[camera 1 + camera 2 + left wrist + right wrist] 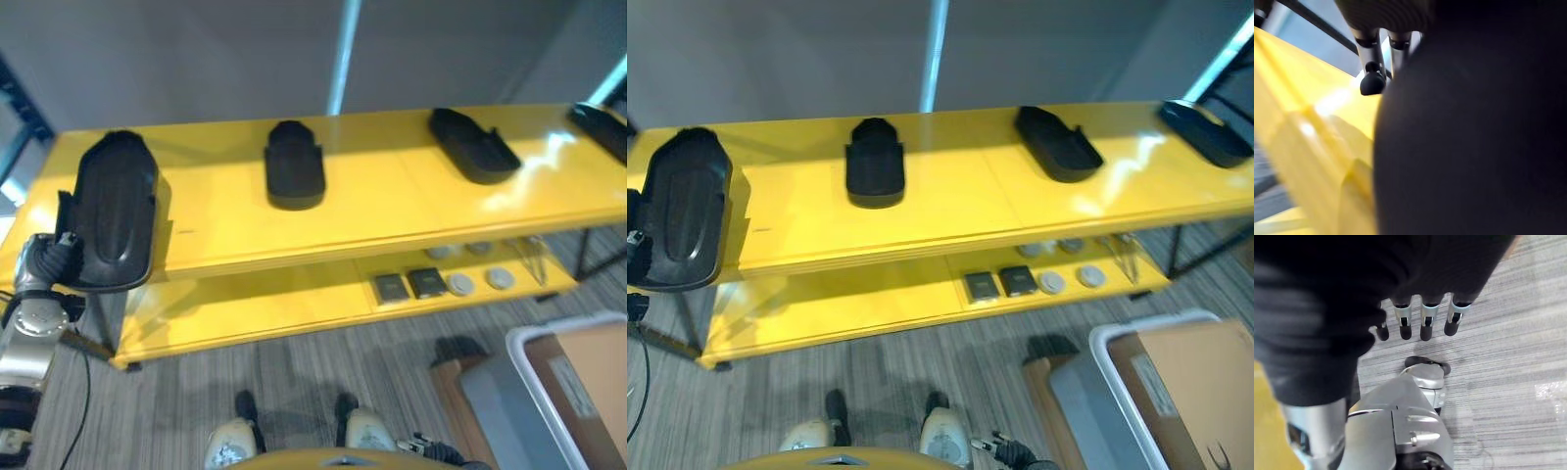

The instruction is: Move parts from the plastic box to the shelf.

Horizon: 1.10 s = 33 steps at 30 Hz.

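Parts lie spaced along the top board of the yellow shelf (pixel 392 211): one black part (pixel 294 164) near the middle, another (pixel 473 145) further to the right, and a fourth (pixel 1205 132) at the far right end. At the left end, the left hand (pixel 57 259) holds a large black part (pixel 115 211) against the front left corner of the top board, the part open side up, only slightly tilted, and overhanging the front edge. The hand sits behind the part's left side; in the left wrist view the part (pixel 1474 142) blocks most of the sight, and silver fingers (pixel 1371 73) with dark tips reach along it above the yellow board, so the hand looks closed on the part.

The right hand (pixel 1420 318) hangs low over the grey floor, its fingers straight and relaxed, holding nothing.

On the lower board, toward its right end, sit two small dark squares (pixel 409 284) and some round grey discs (pixel 480 281). A white-rimmed plastic box (pixel 549 392) stands on the floor at the lower right, with a brown cardboard sheet (pixel 1185 377) in it.
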Available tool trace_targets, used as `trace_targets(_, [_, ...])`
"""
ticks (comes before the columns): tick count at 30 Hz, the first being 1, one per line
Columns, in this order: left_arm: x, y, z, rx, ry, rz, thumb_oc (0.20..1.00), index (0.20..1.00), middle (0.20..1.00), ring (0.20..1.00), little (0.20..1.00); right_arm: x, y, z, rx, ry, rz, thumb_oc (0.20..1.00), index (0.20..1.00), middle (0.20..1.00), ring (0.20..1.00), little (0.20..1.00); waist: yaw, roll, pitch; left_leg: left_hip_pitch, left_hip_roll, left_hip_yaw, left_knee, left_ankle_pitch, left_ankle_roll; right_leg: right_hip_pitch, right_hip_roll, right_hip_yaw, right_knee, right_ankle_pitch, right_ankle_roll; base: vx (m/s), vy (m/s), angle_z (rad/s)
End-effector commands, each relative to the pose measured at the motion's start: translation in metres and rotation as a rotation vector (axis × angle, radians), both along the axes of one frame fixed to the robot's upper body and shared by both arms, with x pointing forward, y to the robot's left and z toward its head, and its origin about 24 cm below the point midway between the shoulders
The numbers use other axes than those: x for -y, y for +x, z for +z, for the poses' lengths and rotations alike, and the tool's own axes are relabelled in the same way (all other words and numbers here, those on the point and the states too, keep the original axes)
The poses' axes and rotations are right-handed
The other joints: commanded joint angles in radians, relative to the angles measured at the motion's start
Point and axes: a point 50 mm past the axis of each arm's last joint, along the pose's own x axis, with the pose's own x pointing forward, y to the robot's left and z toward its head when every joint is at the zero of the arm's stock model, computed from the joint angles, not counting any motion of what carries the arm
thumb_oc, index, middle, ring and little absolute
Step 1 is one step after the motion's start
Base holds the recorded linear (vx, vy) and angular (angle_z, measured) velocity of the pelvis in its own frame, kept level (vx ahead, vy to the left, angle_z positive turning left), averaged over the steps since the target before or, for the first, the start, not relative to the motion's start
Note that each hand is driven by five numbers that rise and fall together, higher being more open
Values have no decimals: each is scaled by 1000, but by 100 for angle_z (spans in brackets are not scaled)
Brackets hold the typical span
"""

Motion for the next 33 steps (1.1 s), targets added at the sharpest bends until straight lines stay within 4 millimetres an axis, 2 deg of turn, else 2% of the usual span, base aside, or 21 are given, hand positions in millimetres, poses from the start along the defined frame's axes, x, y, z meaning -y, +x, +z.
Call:
trace_targets(1, [-17, 26, 63, 188, 29, 29, 200, 200, 200, 200, 200, 18, 24, 12, 87, -37, 5, 1000, 1000, 1000, 1000, 1000, -26, 36, -4, 1, 107, -65, 11, 35, -31, 99, -23, -39, -150, 94, 40, -2, -65, 69])
trace_targets(5, [-24, 28, 63, 147, 12, 57, 200, 200, 200, 200, 200, 27, 23, 14, 88, -54, -39, 1000, 1000, 1000, 1000, 1000, -35, 42, -11, 26, 118, -53, -12, 37, -38, 115, -22, -55, -179, 99, 40, 28, -24, 6])
trace_targets(11, [-43, 16, 56, 48, 20, 98, 200, 200, 200, 200, 200, 23, 18, 12, 65, -41, -17, 1000, 1000, 1000, 1000, 1000, -47, 51, -26, 84, 102, -38, -49, 26, -33, 138, -29, -63, -203, 112, 50, 90, 23, -13])
trace_targets(15, [-42, 17, 54, 23, 24, 96, 200, 200, 200, 200, 200, 19, 11, 9, 41, -34, 4, 1000, 1000, 1000, 1000, 1000, -52, 53, -30, 94, 96, -35, -55, 20, -30, 138, -34, -60, -201, 112, 55, 66, 41, 0])
trace_targets(21, [-39, 28, 66, -4, 74, 75, 200, 200, 200, 200, 200, 21, 3, 8, 12, -42, 25, 1000, 1000, 1000, 1000, 1000, -68, 57, -26, 97, 89, -26, -56, 9, -28, 126, -42, -53, -198, 113, 63, 45, 43, 2])
trace_targets(25, [-42, 31, 57, -38, 39, 139, 200, 200, 200, 200, 200, 24, -2, 7, -13, -51, 36, 1000, 1000, 1000, 1000, 1000, -81, 57, -20, 85, 92, -6, -41, 0, -21, 108, -53, -50, -165, 98, 67, 72, 58, -3])
trace_targets(29, [-41, 36, 50, -55, 18, 179, 200, 200, 200, 200, 200, 24, -3, 7, -20, -54, 46, 1000, 1000, 1000, 1000, 1000, -89, 53, -5, 57, 91, -5, -14, -10, -15, 83, -55, -36, -132, 80, 64, 2, 37, -10])
trace_targets(33, [-37, 43, 51, -49, 23, 210, 200, 200, 200, 200, 200, 24, 6, 8, 11, -48, 56, 1000, 1000, 1000, 1000, 1000, -96, 44, 29, 15, 92, -8, 20, -15, -15, 52, -56, -21, -109, 70, 59, -60, 24, -4])
